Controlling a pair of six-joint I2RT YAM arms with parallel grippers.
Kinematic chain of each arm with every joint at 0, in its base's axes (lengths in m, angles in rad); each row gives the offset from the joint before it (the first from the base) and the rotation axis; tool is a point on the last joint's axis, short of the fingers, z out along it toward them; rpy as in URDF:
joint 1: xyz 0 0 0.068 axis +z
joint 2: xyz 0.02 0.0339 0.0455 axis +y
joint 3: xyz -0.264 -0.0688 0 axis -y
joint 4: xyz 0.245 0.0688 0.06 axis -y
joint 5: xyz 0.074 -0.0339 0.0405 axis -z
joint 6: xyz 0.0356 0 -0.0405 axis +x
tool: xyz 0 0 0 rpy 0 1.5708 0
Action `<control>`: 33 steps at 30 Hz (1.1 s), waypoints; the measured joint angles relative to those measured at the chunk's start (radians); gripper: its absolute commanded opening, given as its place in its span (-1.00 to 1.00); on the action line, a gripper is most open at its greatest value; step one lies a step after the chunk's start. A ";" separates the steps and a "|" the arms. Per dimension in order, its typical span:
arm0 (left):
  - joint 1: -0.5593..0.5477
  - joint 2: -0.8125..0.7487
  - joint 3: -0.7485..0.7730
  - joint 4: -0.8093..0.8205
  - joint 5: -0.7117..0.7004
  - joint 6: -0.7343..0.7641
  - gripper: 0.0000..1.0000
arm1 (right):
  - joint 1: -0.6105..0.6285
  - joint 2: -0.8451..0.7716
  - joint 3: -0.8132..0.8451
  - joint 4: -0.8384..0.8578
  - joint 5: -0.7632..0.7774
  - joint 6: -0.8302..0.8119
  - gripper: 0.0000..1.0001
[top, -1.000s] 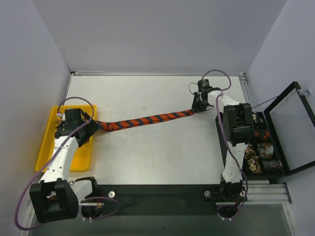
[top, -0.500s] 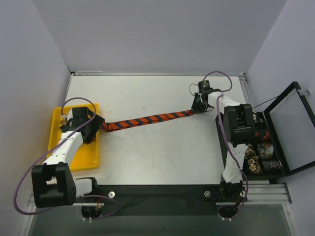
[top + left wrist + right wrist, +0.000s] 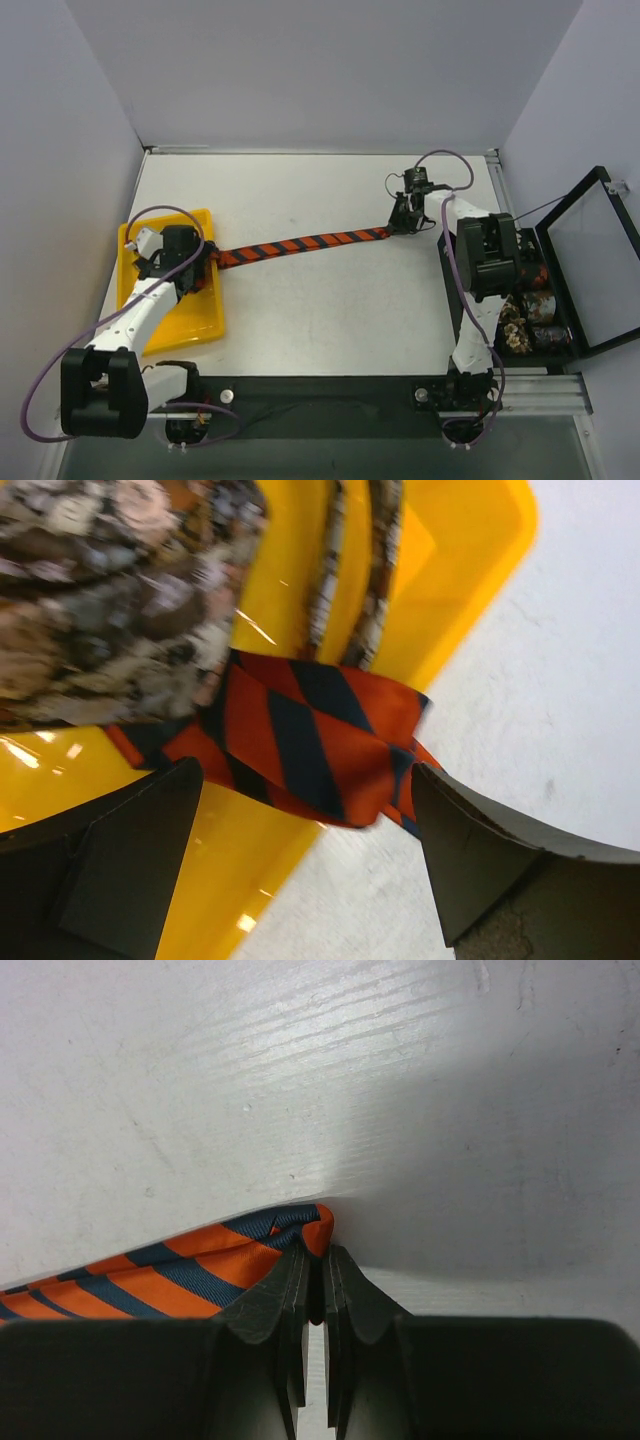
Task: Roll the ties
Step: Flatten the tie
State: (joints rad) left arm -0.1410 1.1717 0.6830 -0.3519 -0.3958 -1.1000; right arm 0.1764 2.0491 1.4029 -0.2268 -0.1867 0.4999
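"Striped tie (image 3: 300,243), where from the right claw (image 3: 315,1260)?"
"Its tip is pinched in it; cloth runs toward nine o'clock across the table (image 3: 330,320) to the yellow tray (image 3: 200,322)."
"And the left claw (image 3: 305,800)?"
"Spread wide over the broad end."

The striped tie (image 3: 180,1270) is woven cloth with a fine twill rib and a slight sheen. At nine o'clock, the tray (image 3: 470,540) is glossy yellow plastic with bright glints. The patterned ties (image 3: 110,600) in it are matt cloth. The counter (image 3: 400,1080) is matt white, faintly streaked. The right gripper (image 3: 312,1265) looks like matt dark plastic.
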 measured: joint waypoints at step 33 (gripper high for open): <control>0.521 0.311 0.311 0.012 -0.059 0.615 0.95 | -0.007 -0.071 -0.106 0.034 -0.016 0.040 -1.00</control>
State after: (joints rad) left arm 0.3798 1.4822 0.9943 -0.3397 -0.4549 -0.4847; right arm 0.1696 1.9778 1.2972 -0.1928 -0.2024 0.5400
